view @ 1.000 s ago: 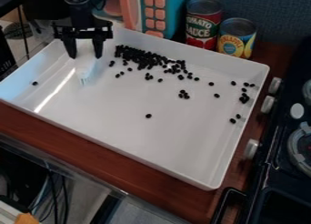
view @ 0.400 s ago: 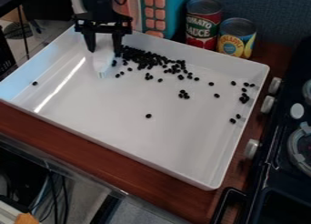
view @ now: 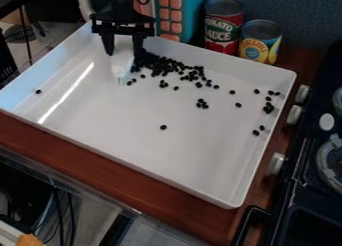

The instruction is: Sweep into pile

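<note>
The brush [view: 121, 65], smooth and white with pale bristles, is clamped in the gripper [view: 123, 52] after being carried across the glossy, straight-walled tray [view: 113, 122] to the view-left end of the heaped beans [view: 163, 66]. A sweep appears to be set up; small, round, black strays [view: 163, 127] remain ungathered.

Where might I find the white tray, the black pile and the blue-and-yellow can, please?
White tray [view: 194, 157], camera view: bare floor.
Black pile [view: 161, 65], camera view: its middle.
Blue-and-yellow can [view: 258, 48], camera view: label.
</note>
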Robot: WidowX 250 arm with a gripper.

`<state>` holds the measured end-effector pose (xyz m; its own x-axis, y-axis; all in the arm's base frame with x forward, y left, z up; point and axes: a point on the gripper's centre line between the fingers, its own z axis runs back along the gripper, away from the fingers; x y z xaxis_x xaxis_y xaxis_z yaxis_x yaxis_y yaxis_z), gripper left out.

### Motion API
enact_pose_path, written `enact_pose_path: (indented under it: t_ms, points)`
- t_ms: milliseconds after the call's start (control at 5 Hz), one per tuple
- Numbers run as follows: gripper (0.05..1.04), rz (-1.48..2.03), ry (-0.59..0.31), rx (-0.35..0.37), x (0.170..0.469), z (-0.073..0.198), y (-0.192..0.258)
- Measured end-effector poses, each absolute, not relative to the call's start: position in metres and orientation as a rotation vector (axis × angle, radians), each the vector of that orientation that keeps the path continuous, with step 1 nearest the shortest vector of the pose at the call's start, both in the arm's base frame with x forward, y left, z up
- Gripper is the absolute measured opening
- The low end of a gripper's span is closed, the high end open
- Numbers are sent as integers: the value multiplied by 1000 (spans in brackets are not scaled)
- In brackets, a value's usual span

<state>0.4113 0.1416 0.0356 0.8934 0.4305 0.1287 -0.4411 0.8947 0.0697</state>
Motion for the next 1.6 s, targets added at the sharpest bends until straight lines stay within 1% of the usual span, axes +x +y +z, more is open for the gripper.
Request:
enact_pose_path:
  t_ms: [400,600,1400,1600]
  points:
    - [707,419,-124,91,405,31,118]
    - [707,393,-128,86,406,31,103]
    - [707,373,-157,75,415,30,70]
    - [706,348,-165,69,413,31,55]
